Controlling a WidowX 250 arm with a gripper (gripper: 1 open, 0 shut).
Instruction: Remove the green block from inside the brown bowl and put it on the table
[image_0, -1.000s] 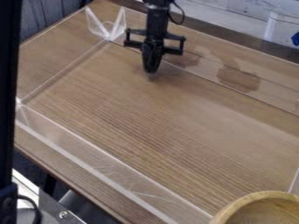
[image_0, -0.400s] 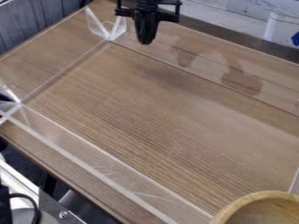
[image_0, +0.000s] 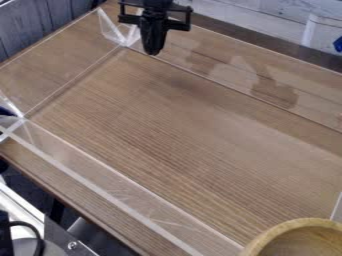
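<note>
The black robot gripper (image_0: 154, 45) points down, jaws pinched shut and empty, higher and further toward the far-left corner of the brown wood-grain table (image_0: 174, 130) than before. The tan wooden bowl (image_0: 301, 240) sits at the near-right edge; I can't see the green block.

Robot arm, end section only, showing at the top edge of the camera view. Gripper (image_0: 154, 47): matte black throughout, tapering downward into a narrow, rounded tip, the two fingers reading as a single dark wedge (no gap is showing between them). Above the fingers a short black crossbar is sticking out to either side, giving the unit a squat cross-like outline. Upper housing is running out of frame. Surface detail such as screws, cables or markings is too small and blurred to make out.
</note>
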